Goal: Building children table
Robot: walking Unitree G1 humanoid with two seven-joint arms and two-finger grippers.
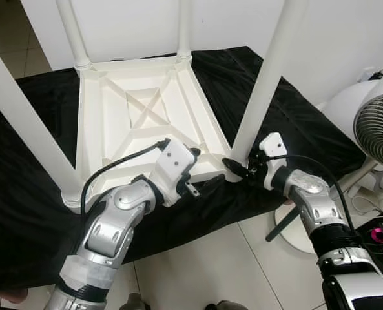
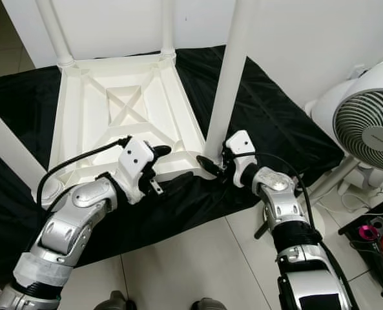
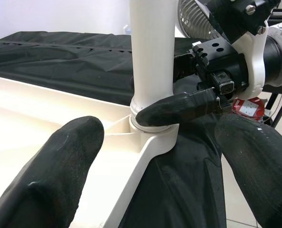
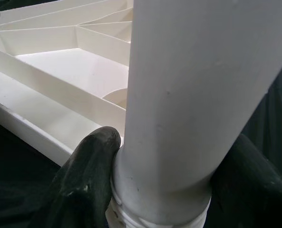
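Observation:
The white plastic children's table (image 1: 146,110) lies upside down on a black cloth, its legs pointing up. My right gripper (image 1: 238,169) is shut on the base of the near right leg (image 1: 269,71), just above its socket; in the right wrist view the fingers (image 4: 83,180) press both sides of the leg (image 4: 188,95). Just left of that corner, my left gripper (image 1: 204,171) stands open. It straddles the table's near rim, one finger (image 3: 60,166) over the underside and the other over the cloth.
The black cloth (image 1: 23,194) covers the work table under the children's table. Three more white legs rise at the near left (image 1: 23,123), far left (image 1: 72,32) and far right (image 1: 183,26). A white fan (image 1: 378,123) stands at the right, close to my right arm. Pale floor tiles lie nearest me.

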